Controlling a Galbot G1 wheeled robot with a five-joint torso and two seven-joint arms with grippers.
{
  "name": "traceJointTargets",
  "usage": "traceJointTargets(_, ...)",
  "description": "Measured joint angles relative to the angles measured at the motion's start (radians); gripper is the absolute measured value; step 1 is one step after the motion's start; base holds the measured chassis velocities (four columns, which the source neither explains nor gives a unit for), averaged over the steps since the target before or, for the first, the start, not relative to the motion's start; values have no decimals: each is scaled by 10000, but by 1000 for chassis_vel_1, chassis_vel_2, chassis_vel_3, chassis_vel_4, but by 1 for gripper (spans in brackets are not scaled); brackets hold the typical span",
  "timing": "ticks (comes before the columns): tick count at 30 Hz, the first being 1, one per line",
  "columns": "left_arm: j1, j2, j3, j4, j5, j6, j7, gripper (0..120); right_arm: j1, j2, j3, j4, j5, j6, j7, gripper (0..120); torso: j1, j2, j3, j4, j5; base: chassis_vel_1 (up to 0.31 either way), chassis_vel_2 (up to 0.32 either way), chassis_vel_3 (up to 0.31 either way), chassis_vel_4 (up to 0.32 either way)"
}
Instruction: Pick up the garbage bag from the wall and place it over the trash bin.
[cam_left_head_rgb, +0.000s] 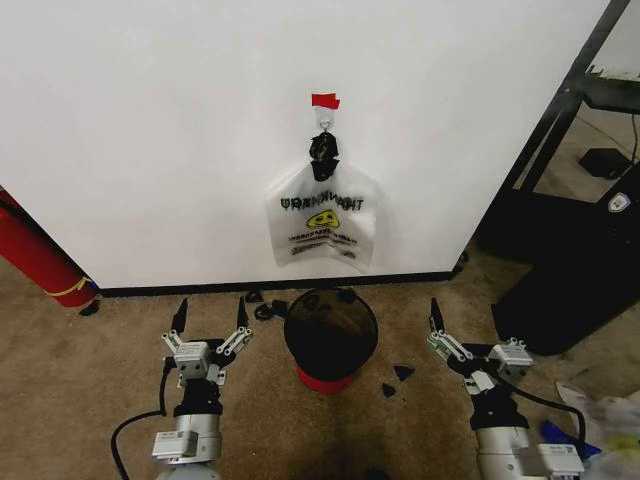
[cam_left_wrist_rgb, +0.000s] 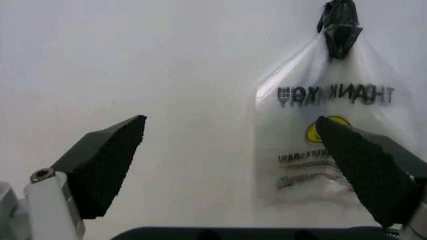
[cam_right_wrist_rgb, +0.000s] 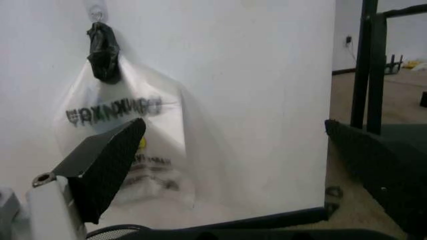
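Observation:
The garbage bag (cam_left_head_rgb: 322, 225) hangs flat on the white wall (cam_left_head_rgb: 150, 130) from a small hook (cam_left_head_rgb: 323, 118) under a red tape scrap (cam_left_head_rgb: 325, 101). It is translucent, with dark lettering, a yellow smiley and a black knotted top. Directly below it on the carpet stands the round black trash bin (cam_left_head_rgb: 292, 328) with its red base (cam_left_head_rgb: 325, 380). My left gripper (cam_left_head_rgb: 212, 305) is open, raised and left of the bin. My right gripper (cam_left_head_rgb: 465, 320) is open, raised and right of the bin. The bag (cam_left_wrist_rgb: 293, 150) lies ahead of the left gripper (cam_left_wrist_rgb: 230, 120); the bag (cam_right_wrist_rgb: 160, 150) lies ahead of the right gripper (cam_right_wrist_rgb: 233, 122).
A red cylinder (cam_left_head_rgb: 35, 255) leans at the wall's left end. A black metal frame (cam_left_head_rgb: 560, 110) and a dark cabinet (cam_left_head_rgb: 580, 270) stand on the right. Small black scraps (cam_left_head_rgb: 400, 372) lie around the bin, and plastic clutter (cam_left_head_rgb: 600, 420) lies at the lower right.

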Motion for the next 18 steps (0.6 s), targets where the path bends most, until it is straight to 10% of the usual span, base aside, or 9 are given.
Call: traceJointTargets(18,488,85,-124,-216,240,-170,-12,100,3215,-2458,-598,-1795,4639,-1126,-1179,100,0,0,0,3,1,0,0,0,0)
